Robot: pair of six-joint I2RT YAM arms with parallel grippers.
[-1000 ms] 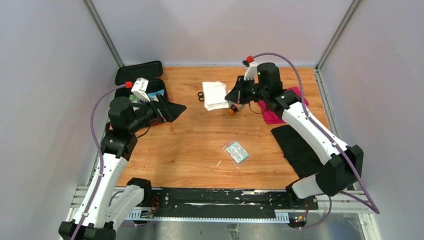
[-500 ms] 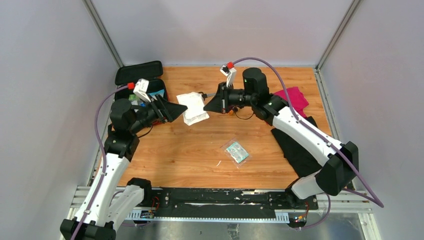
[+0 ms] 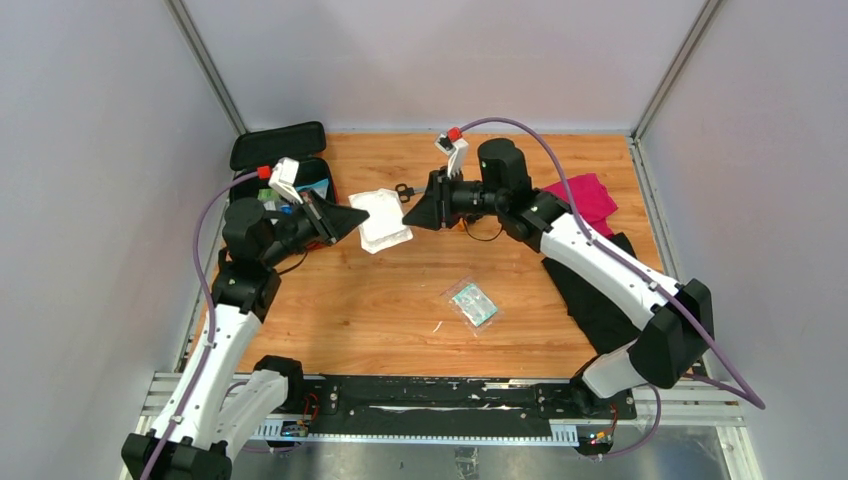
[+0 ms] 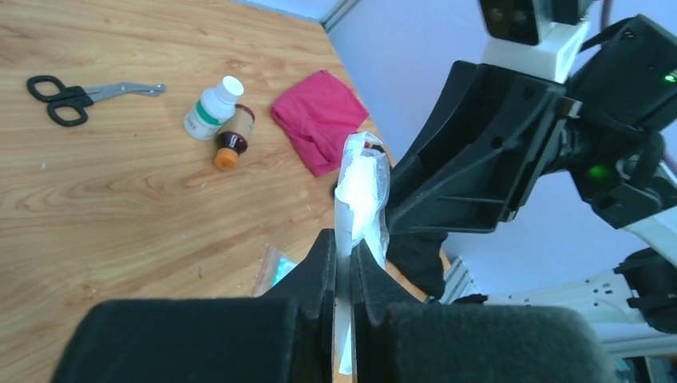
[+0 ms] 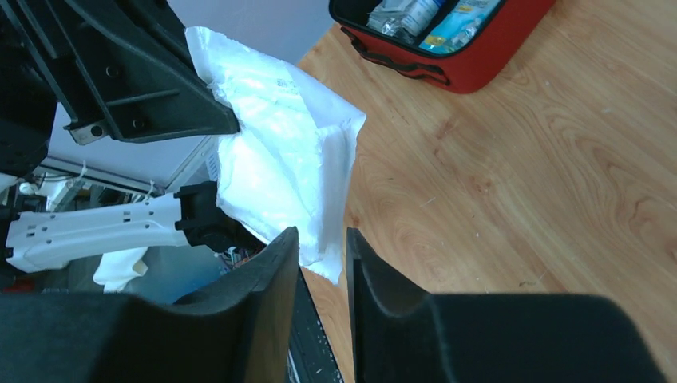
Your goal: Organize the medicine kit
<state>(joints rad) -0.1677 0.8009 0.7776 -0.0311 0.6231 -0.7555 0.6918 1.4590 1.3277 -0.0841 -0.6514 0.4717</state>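
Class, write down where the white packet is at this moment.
In the top view the white packet hangs left of centre above the table, pinched by the left gripper, with the right gripper at its opposite edge.

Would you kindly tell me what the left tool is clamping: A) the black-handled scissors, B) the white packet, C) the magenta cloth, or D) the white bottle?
B: the left wrist view shows the left tool shut on the white packet, while the scissors, magenta cloth and white bottle lie loose on the table.
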